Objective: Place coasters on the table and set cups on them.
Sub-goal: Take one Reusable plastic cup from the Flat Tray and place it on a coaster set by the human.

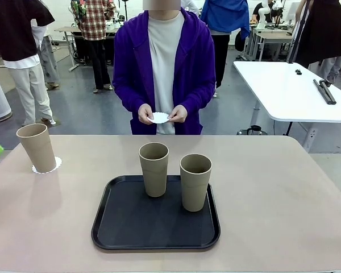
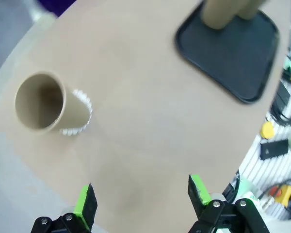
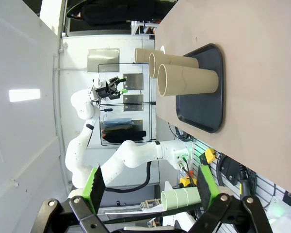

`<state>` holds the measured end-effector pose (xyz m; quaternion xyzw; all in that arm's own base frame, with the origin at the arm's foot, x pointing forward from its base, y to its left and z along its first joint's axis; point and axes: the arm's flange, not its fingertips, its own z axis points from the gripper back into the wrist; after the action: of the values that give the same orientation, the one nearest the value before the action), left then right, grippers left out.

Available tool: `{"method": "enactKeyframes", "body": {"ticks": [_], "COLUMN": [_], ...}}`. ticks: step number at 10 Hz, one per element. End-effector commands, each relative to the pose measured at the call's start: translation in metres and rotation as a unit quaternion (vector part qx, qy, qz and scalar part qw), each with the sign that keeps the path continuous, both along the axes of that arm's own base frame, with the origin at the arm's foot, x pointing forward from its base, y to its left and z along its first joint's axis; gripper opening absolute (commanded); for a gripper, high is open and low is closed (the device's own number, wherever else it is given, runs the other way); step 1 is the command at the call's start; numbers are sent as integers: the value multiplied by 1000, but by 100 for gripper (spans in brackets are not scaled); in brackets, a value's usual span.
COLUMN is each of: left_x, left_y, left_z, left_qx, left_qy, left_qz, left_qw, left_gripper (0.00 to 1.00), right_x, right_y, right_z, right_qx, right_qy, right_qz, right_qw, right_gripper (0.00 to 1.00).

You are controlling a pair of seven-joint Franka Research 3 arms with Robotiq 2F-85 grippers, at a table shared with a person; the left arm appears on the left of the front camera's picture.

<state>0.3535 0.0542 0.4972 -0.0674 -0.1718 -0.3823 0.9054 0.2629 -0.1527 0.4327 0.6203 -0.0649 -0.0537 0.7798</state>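
Standing across the table (image 1: 273, 193), a person (image 1: 163, 62) is holding a loose coaster (image 1: 159, 118) in both hands (image 1: 145, 114). A lone cup (image 1: 37, 148) is sitting upright on another coaster (image 1: 56, 164) near the table's left edge, while two more cups (image 1: 154, 169) are standing side by side on a black tray (image 1: 119, 227) in the middle. The left gripper (image 2: 141, 196) is hovering near the lone cup, fingers spread wide and empty, and the right gripper (image 3: 151, 187) is hanging equally wide and empty, well apart from the tray.

Left gripper (image 2: 141, 194) is held spread wide, nothing clasped; right gripper (image 3: 150, 184) is held likewise. Person's hands (image 1: 178, 114) are raised together before the waist, fingertips pinched.
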Motion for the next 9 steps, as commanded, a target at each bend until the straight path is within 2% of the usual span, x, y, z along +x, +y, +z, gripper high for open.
{"method": "enactKeyframes", "body": {"ticks": [1,3,4,5,6,7,8,9], "left_x": [-42,-54,-55,-33,-41,-31,-27,-23], "left_y": [-25,-38,-42,-22,-32,-13,11,36], "left_z": [-5,-2,-4,10,10,5,-1,-3], "left_qx": [78,128,103,106,118,-40,-172,-283], "left_qy": [28,67,63,23,42,69,79,95], "left_qz": [110,132,114,132,134,119,117,114], "left_qw": [990,981,986,985,983,990,975,948], "left_gripper": [100,100,100,100,100,100,100,100], "right_x": [0,0,0,0,0,0,0,0], "right_y": [0,0,0,0,0,0,0,0], "right_z": [1,1,1,1,1,1,1,1], "right_qx": [5,5,5,5,5,5,5,5], "right_qy": [-5,-5,-5,-5,-5,-5,-5,-5], "right_qz": [1,1,1,1,1,1,1,1], "right_qw": [1000,1000,1000,1000,1000,1000,1000,1000], "right_gripper": [100,100,100,100,100,100,100,100]}}
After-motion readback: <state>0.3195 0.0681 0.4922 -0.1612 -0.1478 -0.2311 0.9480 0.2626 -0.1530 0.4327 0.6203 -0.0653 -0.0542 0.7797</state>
